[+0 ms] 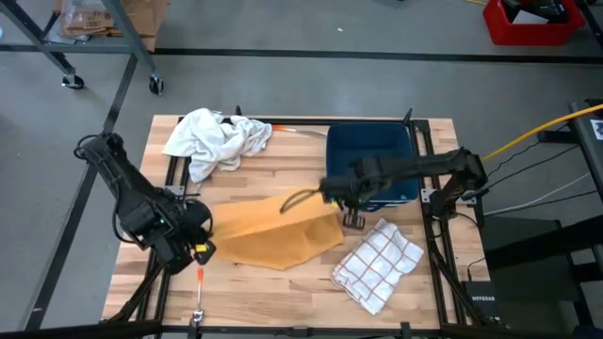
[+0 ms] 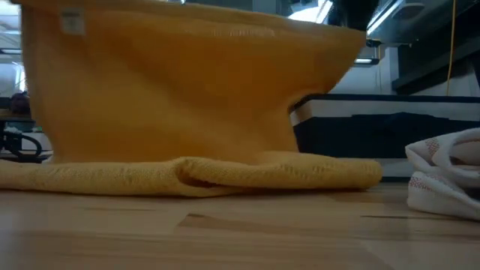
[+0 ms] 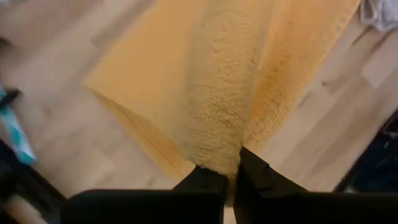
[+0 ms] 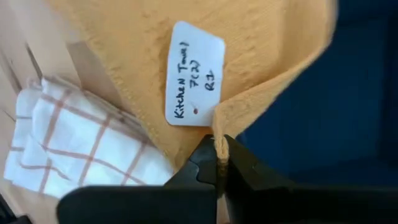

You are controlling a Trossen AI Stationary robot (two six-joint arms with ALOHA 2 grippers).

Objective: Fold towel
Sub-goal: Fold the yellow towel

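Wooden desk (image 1: 283,301) first: plenty of bare board toward six o'clock of the cloth, so room enough to lay a fold down flat.

Yellow towel (image 1: 273,235) at the desk's centre, lower part resting on the wood, upper edge lifted into a hanging sheet across the low view (image 2: 187,90). Best kept taut between the two grips, with both corners carried at equal height and equal pace, so the raised edge lands square on the resting one rather than skewed.

Dark blue bin (image 1: 369,160) at about one o'clock of the towel, close behind the raised edge; worth steering clear of its rim during the carry. Crumpled white cloth (image 1: 217,139) at eleven o'clock, well apart. Checked cloth (image 1: 379,264) at about four o'clock, just beside the towel's corner; better not dragged over or caught under the fold.

Left hand (image 3: 235,171) at nine o'clock of the towel, pressed together on a gathered ridge of yellow pile. Right hand (image 4: 219,163) at three o'clock, pinching the hemmed corner just below a white label (image 4: 194,73) reading "Kitchen Towel". Thin pinch there, likely to slip under a sharp tug; slow, level motion advised, release only once the edge lies flat.
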